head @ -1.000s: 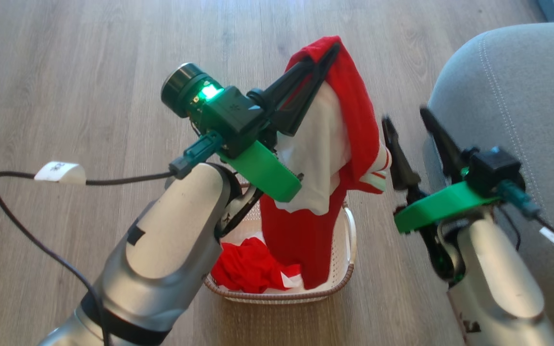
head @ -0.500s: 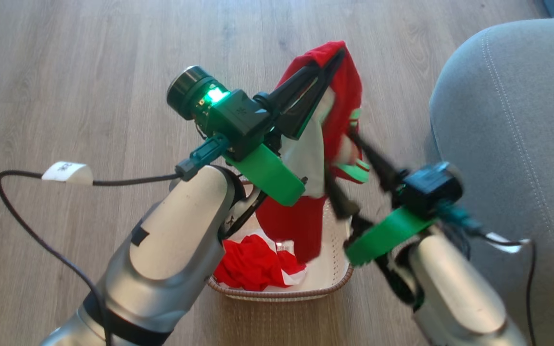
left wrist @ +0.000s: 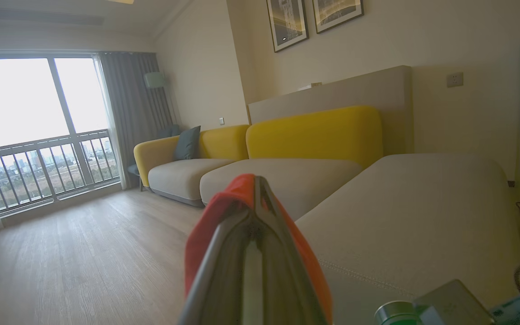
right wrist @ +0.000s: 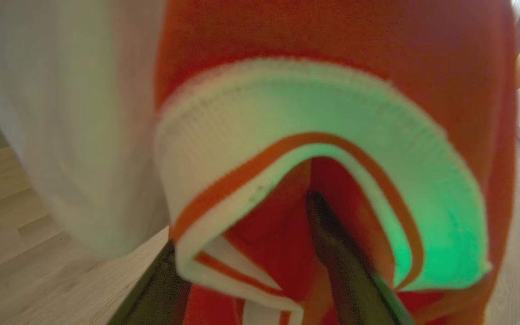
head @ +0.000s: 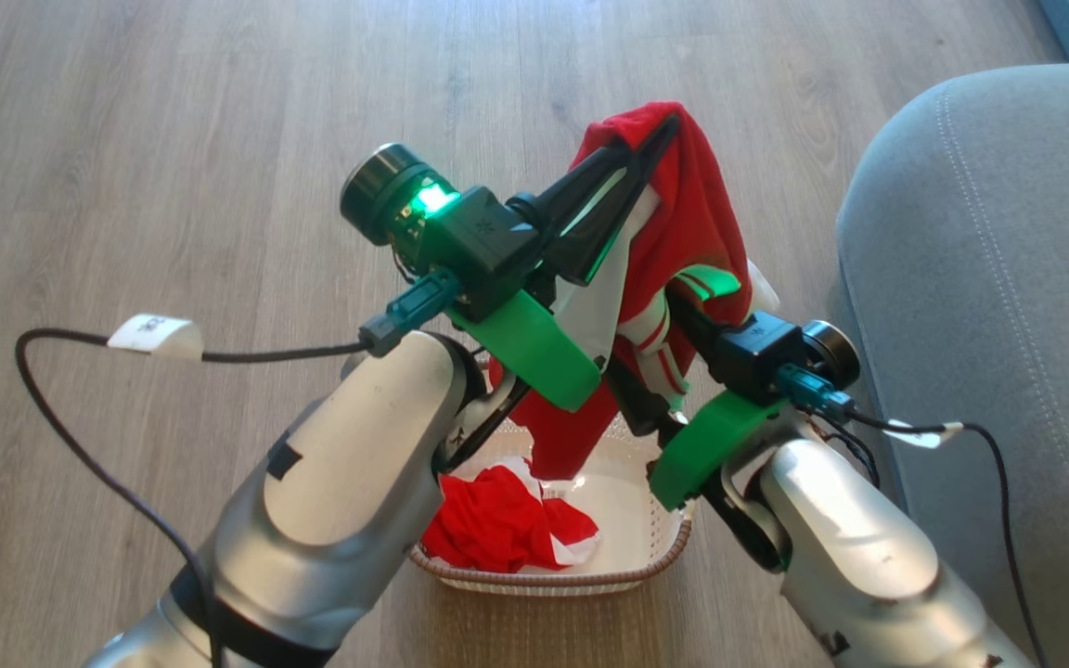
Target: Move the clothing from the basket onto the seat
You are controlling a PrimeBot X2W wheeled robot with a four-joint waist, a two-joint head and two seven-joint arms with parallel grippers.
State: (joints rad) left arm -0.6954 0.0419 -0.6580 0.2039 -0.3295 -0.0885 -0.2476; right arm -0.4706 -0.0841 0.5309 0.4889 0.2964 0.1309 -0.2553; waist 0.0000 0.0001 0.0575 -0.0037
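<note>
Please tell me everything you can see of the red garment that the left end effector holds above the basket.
The lifted garment is soft, bright red fabric with a white panel and a ribbed white cuff with red stripes. The left end effector, shut, pinches its top edge, so it hangs crumpled, its lower end over the inside of the basket. The right end effector, open, meets it at the cuff: one finger goes inside the cuff's opening, the other lies outside.

The left gripper (left wrist: 257, 181) pinched bright red soft fabric (left wrist: 206, 232) between its closed dark fingers, before a large grey upholstered seat cushion (left wrist: 422, 203).
</note>
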